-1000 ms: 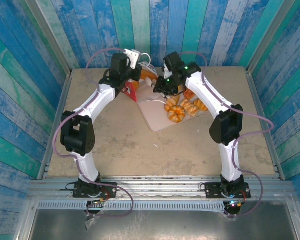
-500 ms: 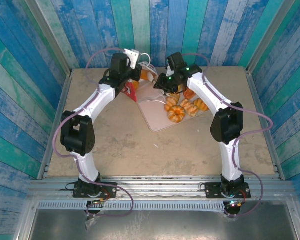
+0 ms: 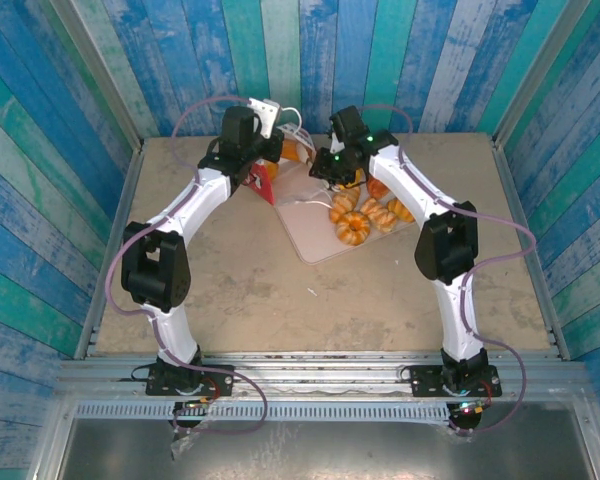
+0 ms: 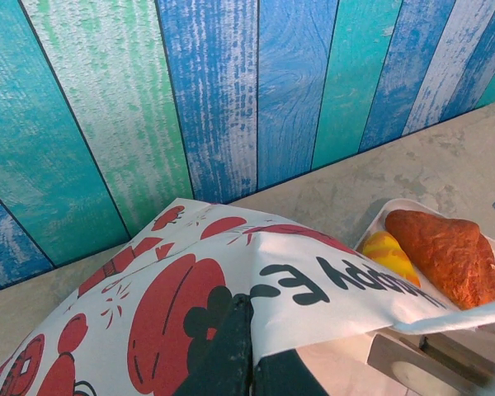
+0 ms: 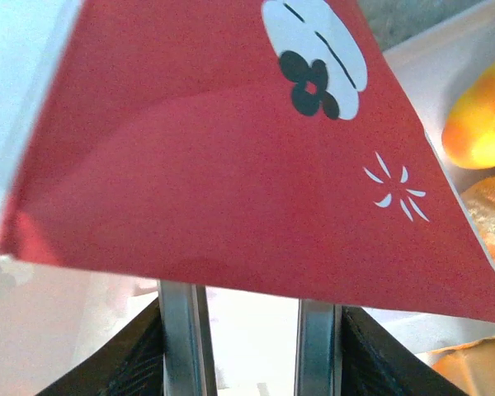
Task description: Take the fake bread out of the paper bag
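Note:
The paper bag (image 3: 264, 184) lies at the back of the table, red and white with a food pattern (image 4: 173, 305). My left gripper (image 3: 252, 162) is shut on its edge (image 4: 249, 334). My right gripper (image 3: 326, 166) is at the bag's mouth, its two fingers (image 5: 178, 338) apart and their tips hidden under the bag's red panel (image 5: 231, 157). Several pieces of fake bread (image 3: 354, 226) lie on the pale tray (image 3: 315, 242). A reddish-brown wedge (image 4: 445, 256) and a yellow-orange piece (image 4: 389, 254) rest just past the bag. Another orange piece (image 3: 298, 152) sits between the grippers.
Blue and green plank walls (image 3: 310, 60) close in the table at the back and both sides. The wall (image 4: 190, 107) stands close behind the bag. Bare tabletop (image 3: 310, 310) stretches from the tray to the arm bases.
My right arm has shifted slightly left, bringing its gripper closer in at the bag's mouth. The left gripper and the bag have held still.

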